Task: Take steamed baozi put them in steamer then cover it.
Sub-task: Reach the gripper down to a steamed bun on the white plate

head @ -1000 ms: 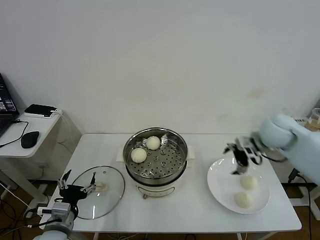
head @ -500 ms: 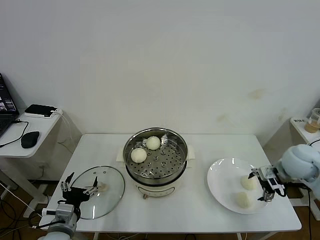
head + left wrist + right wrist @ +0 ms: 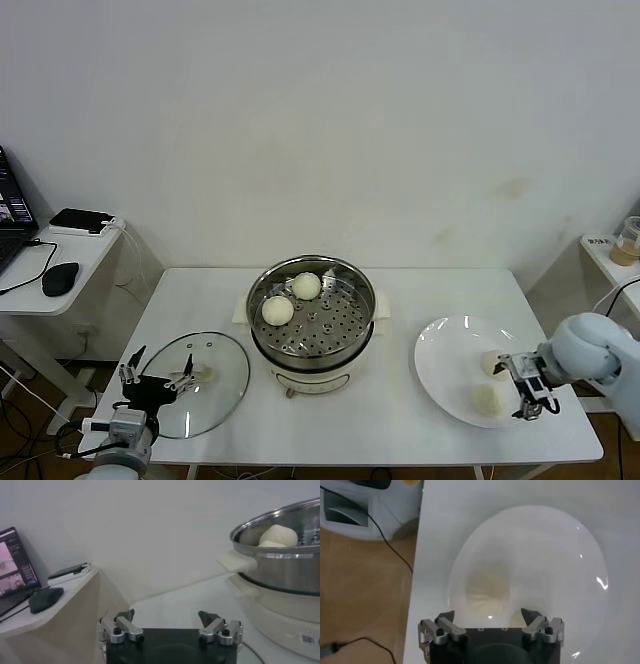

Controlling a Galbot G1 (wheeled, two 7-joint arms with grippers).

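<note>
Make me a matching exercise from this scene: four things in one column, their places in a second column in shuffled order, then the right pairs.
Things
1. glass lid
2. steamer
3. right gripper
4. left gripper

Places
A. open, at the white plate, beside the two baozi lying on it
B. at the middle of the table, two baozi on its perforated tray
C. flat on the table to the left of the steamer
D. open, at the near left edge of the lid, holding nothing

Pairs: 1-C, 2-B, 3-A, 4-D
</note>
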